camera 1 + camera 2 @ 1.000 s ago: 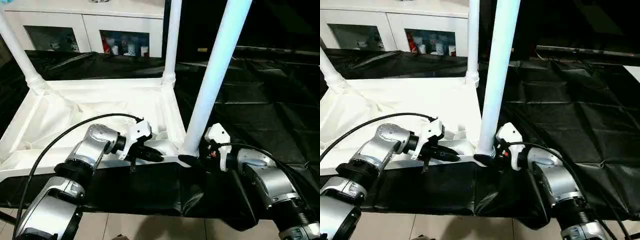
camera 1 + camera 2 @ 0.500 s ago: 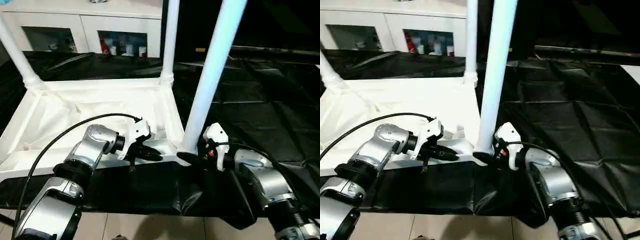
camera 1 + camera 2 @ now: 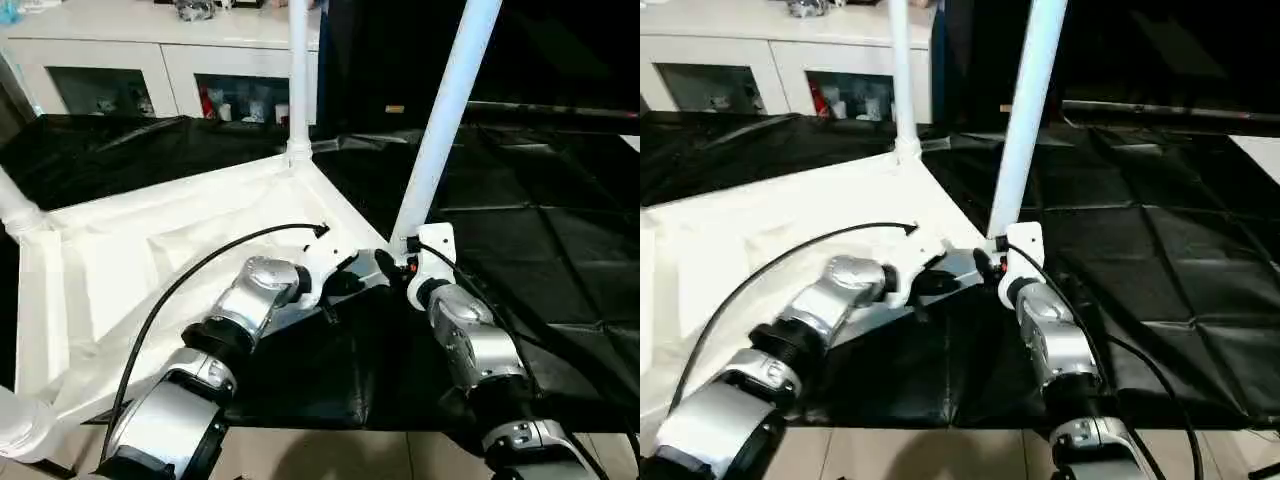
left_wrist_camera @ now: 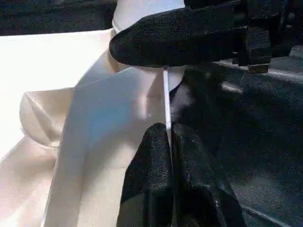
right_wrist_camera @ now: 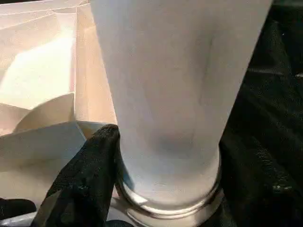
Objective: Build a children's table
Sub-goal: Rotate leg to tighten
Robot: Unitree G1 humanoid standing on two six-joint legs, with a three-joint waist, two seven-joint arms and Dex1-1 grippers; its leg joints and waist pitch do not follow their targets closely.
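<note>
Covering most of the frame, a black-draped work table (image 3: 560, 250) carries the white children's table (image 3: 150, 270) upside down across the left and centre, ribbed underside up. Four legs rise from its corner sockets: one at top centre (image 3: 297, 70), one at the left edge (image 3: 15, 205), one cut off at the lower left corner, and one slanting to the upper right. At centre, the right gripper (image 3: 392, 266) has its black fingers (image 5: 80, 184) closed around this leg's base. Beside it, the left gripper (image 3: 345, 281) pinches the tabletop's thin rim, fingers (image 4: 151, 179) shut tight.
</note>
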